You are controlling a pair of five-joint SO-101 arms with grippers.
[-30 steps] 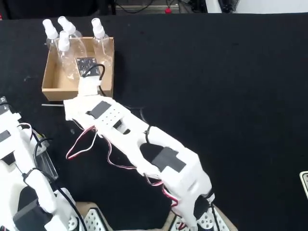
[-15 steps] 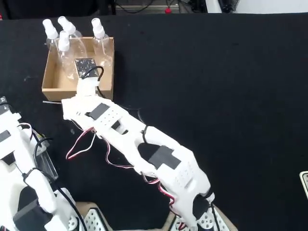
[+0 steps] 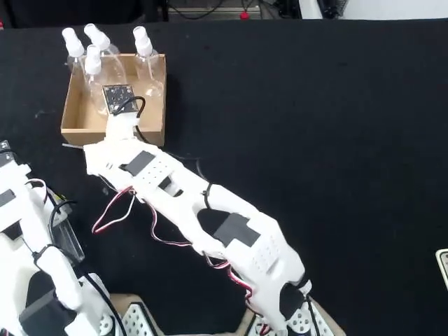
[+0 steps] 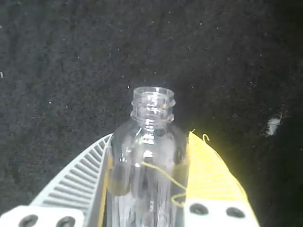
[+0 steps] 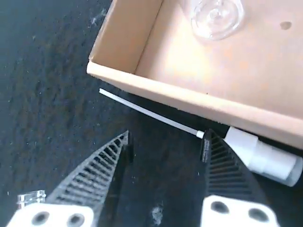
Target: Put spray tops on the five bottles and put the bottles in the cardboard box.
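While the left fingers (image 4: 215, 182) clamp a clear bottle (image 4: 150, 156) with a bare neck, the right fingers (image 5: 92, 187) hang spread over a spray top (image 5: 262, 153) lying on the tabletop (image 3: 315, 140) just beside the cardboard box (image 3: 77, 131), which holds four capped bottles (image 3: 92, 66).

R arm (image 3: 175, 196) has slid a bit left along cardboard box (image 3: 70, 130) front.

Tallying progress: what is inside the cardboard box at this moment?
Four bottles with spray tops stand toward the far side of the cardboard box. The right arm's wrist covers part of the floor near the front wall, hiding that patch.
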